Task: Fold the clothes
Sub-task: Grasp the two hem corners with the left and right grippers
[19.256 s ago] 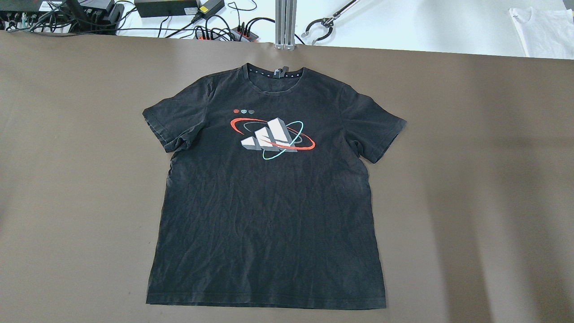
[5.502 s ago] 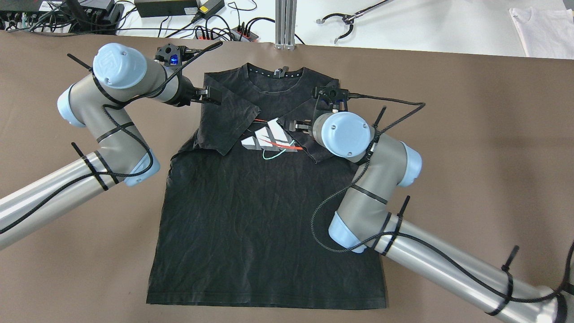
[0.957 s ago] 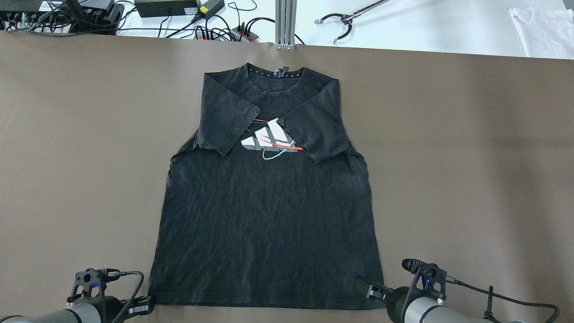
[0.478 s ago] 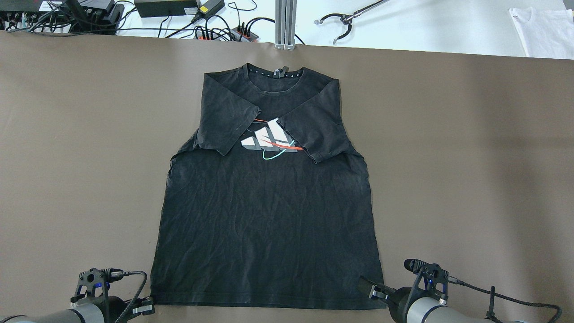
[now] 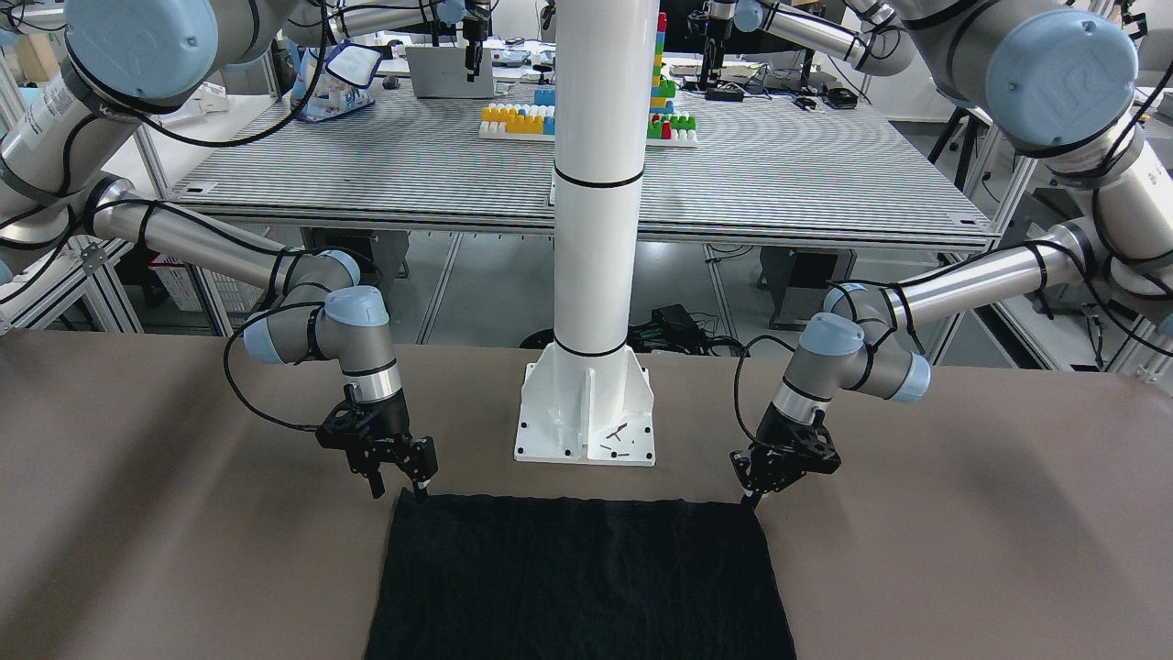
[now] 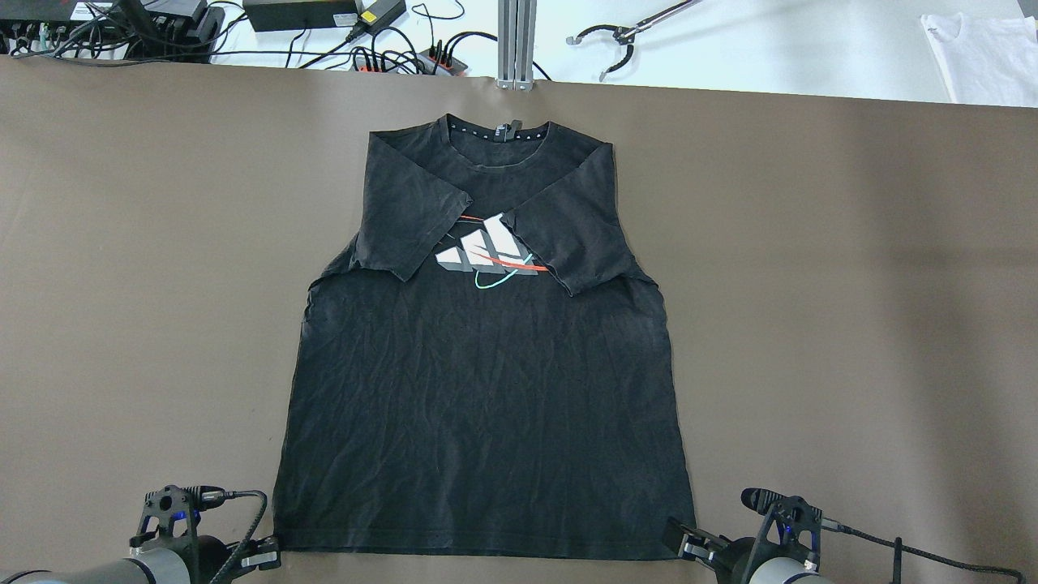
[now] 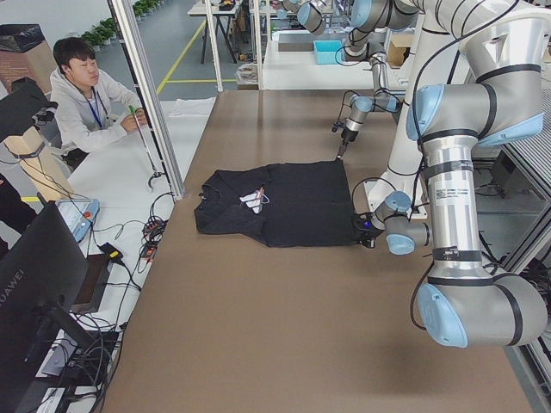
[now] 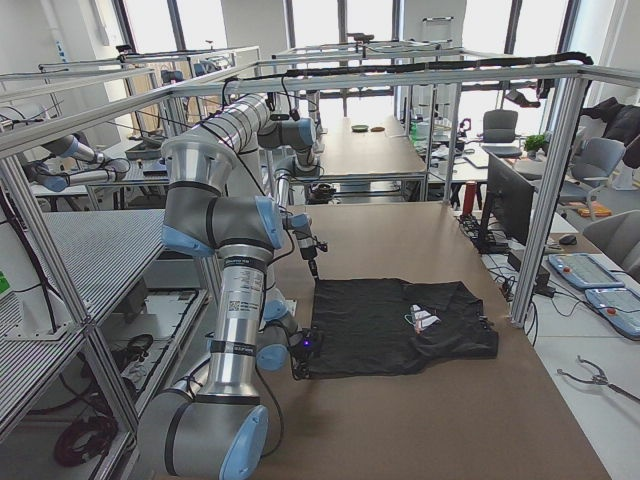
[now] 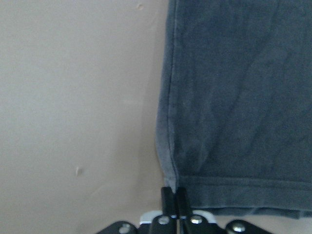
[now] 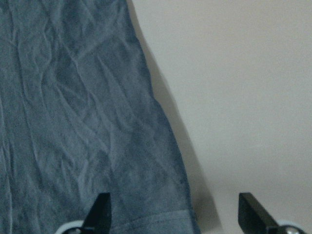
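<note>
The right gripper [image 6: 683,543], open, has reached the shirt [image 6: 486,389] corner at the desk [image 6: 851,324] near edge. The left gripper [image 9: 173,200] already pinches its corner, so lifting probably follows.

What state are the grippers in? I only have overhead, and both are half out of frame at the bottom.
Observer: In its wrist view the left gripper is shut, fingers pressed together with no gap.
Operator: Shut on the shirt?
Observer: Most likely. The tips sit right at the shirt corner.
Operator: And the right?
Observer: The right gripper is open, fingers wide apart, with the shirt's other bottom corner lying between them.
</note>
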### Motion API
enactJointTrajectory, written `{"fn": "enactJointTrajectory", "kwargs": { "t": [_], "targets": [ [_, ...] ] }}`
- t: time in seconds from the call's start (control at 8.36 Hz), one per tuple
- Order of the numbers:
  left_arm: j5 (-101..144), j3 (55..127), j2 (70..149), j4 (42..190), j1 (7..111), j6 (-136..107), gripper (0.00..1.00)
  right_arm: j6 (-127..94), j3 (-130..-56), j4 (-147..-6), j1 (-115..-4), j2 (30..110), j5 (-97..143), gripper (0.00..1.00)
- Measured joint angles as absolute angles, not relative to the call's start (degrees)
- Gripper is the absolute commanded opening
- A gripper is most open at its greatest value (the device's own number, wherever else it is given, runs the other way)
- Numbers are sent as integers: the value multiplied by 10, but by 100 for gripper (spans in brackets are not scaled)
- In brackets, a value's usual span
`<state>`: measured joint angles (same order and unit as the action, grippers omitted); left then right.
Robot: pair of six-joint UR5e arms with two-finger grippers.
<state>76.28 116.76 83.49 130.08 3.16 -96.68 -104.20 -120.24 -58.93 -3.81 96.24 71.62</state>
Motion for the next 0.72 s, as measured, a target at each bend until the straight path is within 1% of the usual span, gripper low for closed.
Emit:
{"fn": "enactJointTrajectory", "kwargs": {
  "t": [0.36, 0.72],
  "targets": [
    [763, 1167, 836, 1301, 32, -967, 0, -1046, -1200, -592, -22, 962, 701, 43],
    [763, 1167, 838, 1301, 32, -967, 0, -1045, -1199, -595, -12, 960, 691, 45]
  ]
}}
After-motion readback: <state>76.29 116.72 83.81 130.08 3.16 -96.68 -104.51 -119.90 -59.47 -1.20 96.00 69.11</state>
